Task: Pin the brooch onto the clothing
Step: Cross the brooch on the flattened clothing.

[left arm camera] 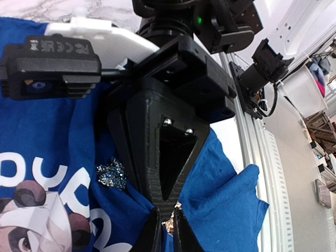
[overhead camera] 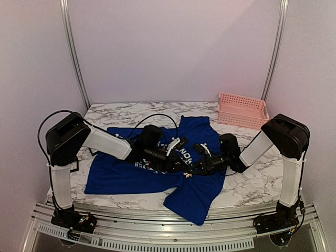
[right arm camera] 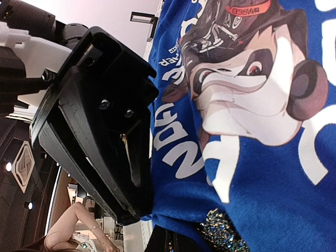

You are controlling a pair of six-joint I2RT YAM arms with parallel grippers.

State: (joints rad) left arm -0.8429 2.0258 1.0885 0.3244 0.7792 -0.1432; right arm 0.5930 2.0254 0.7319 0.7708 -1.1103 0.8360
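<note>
Brooch glitter appears in all views; left fingers nearly closed, right fingers clamped, contents unclear.

One T-shirt; one brooch; one pink basket; two arms.

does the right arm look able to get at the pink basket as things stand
Probably yes: the pink basket sits back right on its side, nothing standing between; the right gripper is down at the T-shirt.
</note>
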